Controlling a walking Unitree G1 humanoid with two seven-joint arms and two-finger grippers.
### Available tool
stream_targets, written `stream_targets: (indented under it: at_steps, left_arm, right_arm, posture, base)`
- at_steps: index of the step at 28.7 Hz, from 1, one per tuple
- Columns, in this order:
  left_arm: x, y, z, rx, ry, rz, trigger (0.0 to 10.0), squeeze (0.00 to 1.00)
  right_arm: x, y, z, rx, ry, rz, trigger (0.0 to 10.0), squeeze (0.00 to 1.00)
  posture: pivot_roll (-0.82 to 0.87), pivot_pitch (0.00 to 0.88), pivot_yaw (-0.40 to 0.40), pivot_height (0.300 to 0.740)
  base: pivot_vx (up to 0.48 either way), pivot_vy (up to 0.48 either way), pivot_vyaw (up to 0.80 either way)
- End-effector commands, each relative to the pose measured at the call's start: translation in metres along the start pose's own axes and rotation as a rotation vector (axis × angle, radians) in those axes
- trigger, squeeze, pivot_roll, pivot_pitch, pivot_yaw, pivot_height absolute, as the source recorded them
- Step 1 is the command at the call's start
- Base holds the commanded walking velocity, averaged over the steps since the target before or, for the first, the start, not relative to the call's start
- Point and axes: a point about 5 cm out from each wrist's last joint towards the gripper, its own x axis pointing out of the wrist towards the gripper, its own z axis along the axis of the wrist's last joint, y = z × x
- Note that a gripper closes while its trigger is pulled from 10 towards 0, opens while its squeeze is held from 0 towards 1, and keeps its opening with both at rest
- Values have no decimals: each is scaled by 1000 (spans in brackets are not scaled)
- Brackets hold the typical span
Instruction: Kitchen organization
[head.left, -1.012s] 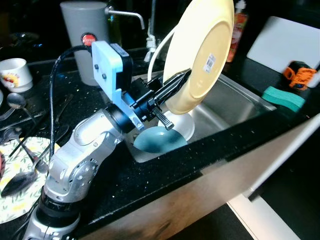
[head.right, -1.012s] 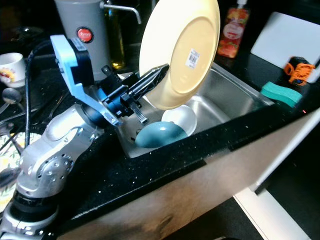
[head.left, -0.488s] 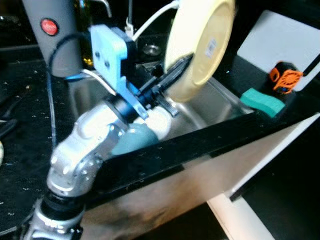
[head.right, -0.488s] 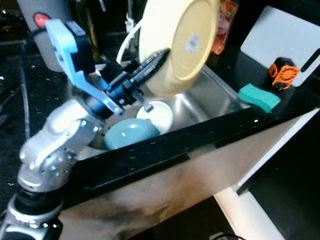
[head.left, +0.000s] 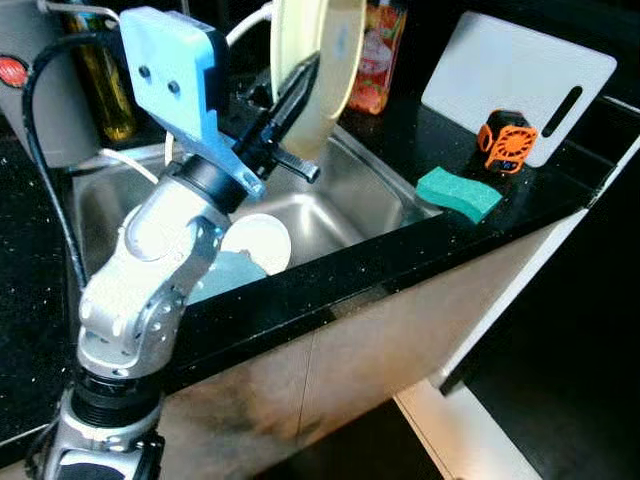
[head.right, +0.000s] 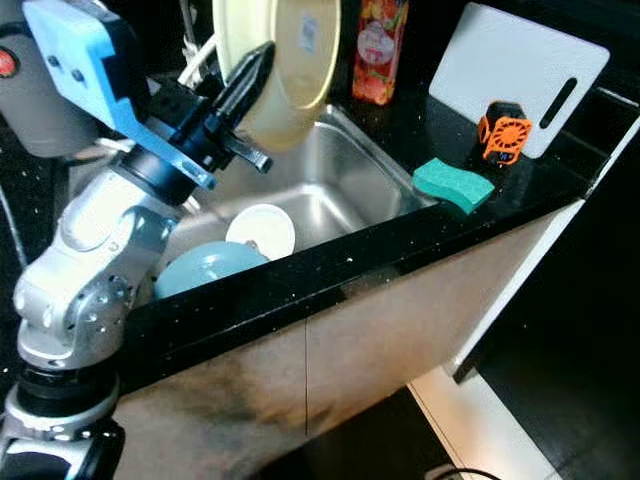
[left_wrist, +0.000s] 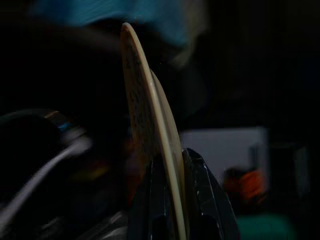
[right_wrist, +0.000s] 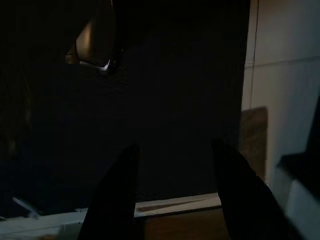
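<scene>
Pale yellow round plate (head.left: 318, 55), pinched at its lower rim by our left pincer (head.left: 290, 100), hangs upright and nearly edge-on above the stainless steel sink (head.left: 370, 195); a second ago it faced us much more broadly, so the wrist has turned it while we swung to the right along the black speckled bench (head.left: 420, 245). We judge this a carry toward wherever the plate belongs, not a wash. The white cutting board (head.left: 520, 75) at the bench's far right has come fully into view with that turn. Down in the sink lie a teal bowl (head.right: 205, 268) and, just beside it, a small white bowl (head.right: 262, 230). On the bench near the sink's right edge sits a green sponge (head.left: 458, 192), with a small orange and black gadget (head.left: 505, 143) near it (we cannot tell what it is). Our right pincer (right_wrist: 177, 195) hangs idle, fingers spread.
</scene>
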Motion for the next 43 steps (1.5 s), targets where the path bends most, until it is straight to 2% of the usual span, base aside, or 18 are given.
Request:
stream_targets:
  at_steps: [1, 4, 5, 9, 10, 11, 16, 17, 18, 20, 25, 27, 32, 35, 36, 38, 43]
  left_arm:
    - [-3, 11, -6, 48, 66, 45, 10000, 0]
    - [-3, 13, -9, 76, 126, -5, 10000, 0]
    - [-4, 12, -9, 120, 151, -49, 10000, 0]
    - [-9, 12, -8, 177, 210, -132, 10000, 0]
    - [-17, 9, -10, 224, 288, -240, 10000, 0]
    - [-20, 8, -11, 262, 313, -275, 10000, 0]
    - [-28, 8, -14, 290, 379, -367, 10000, 0]
    - [-33, 13, -19, 350, 447, -429, 10000, 0]
    - [-34, 17, -20, 375, 469, -437, 10000, 0]
    - [-32, 20, -20, 390, 475, -434, 10000, 0]
    - [-29, 40, -19, 535, 535, -459, 10000, 0]
    - [-25, 47, -18, 564, 531, -478, 10000, 0]
    - [-21, 51, -20, 546, 514, -518, 10000, 0]
    - [-18, 58, -37, 492, 526, -671, 10000, 0]
    - [-18, 58, -37, 492, 526, -671, 10000, 0]
    - [-15, 64, -54, 439, 560, -747, 10000, 0]
    - [-14, 75, -80, 438, 663, -844, 10000, 0]
  right_arm:
    - [0, 1, 0, -7, -1, 5, 10000, 0]
    - [0, 0, 0, 11, -2, -11, 10000, 0]
    - [0, -1, 1, 2, -1, -12, 10000, 0]
    - [0, 0, 0, -9, 4, -12, 10000, 0]
    - [0, 0, -2, -11, 10, -14, 10000, 0]
    - [0, 0, -2, -12, 12, -13, 10000, 0]
    - [0, 1, -4, -13, 15, -12, 10000, 0]
    - [0, 2, -4, -11, 15, -10, 10000, 0]
    - [0, 2, -5, -11, 15, -8, 10000, 0]
    - [0, 2, -5, -10, 15, -7, 10000, 0]
    - [0, 3, -6, -12, 19, -2, 10000, 0]
    - [0, 3, -7, -16, 23, -2, 10000, 0]
    - [0, 3, -7, -17, 25, -2, 10000, 0]
    - [-1, 3, -10, -15, 26, -5, 10000, 0]
    - [-1, 3, -10, -15, 26, -5, 10000, 0]
    - [-1, 3, -12, -14, 27, -7, 10000, 0]
    - [-2, 2, -15, -12, 28, -9, 10000, 0]
  posture:
    - [55, 29, -52, 740]
    - [61, 53, -58, 740]
    - [65, 60, -59, 740]
    - [64, 48, -59, 740]
    - [66, 50, -59, 740]
    - [67, 46, -59, 740]
    - [61, 38, -51, 740]
    - [60, 37, -50, 740]
    - [58, 41, -47, 740]
    - [58, 41, -47, 740]
    - [61, 48, -48, 740]
    - [59, 55, -48, 740]
    - [58, 57, -47, 740]
    - [49, 79, -40, 740]
    - [49, 79, -40, 740]
    - [37, 95, -39, 740]
    - [24, 112, -37, 740]
  base:
    - [0, 0, 763]
    - [0, 0, 0]
    - [0, 0, 0]
    - [0, 0, 0]
    - [0, 0, 0]
    - [0, 0, 0]
    - [0, 0, 0]
    - [0, 0, 0]
    - [0, 0, 0]
    - [0, 0, 0]
    - [0, 0, 0]
    - [0, 0, 0]
    - [0, 0, 0]
    - [0, 0, 0]
    - [0, 0, 0]
    - [0, 0, 0]
    - [0, 0, 0]
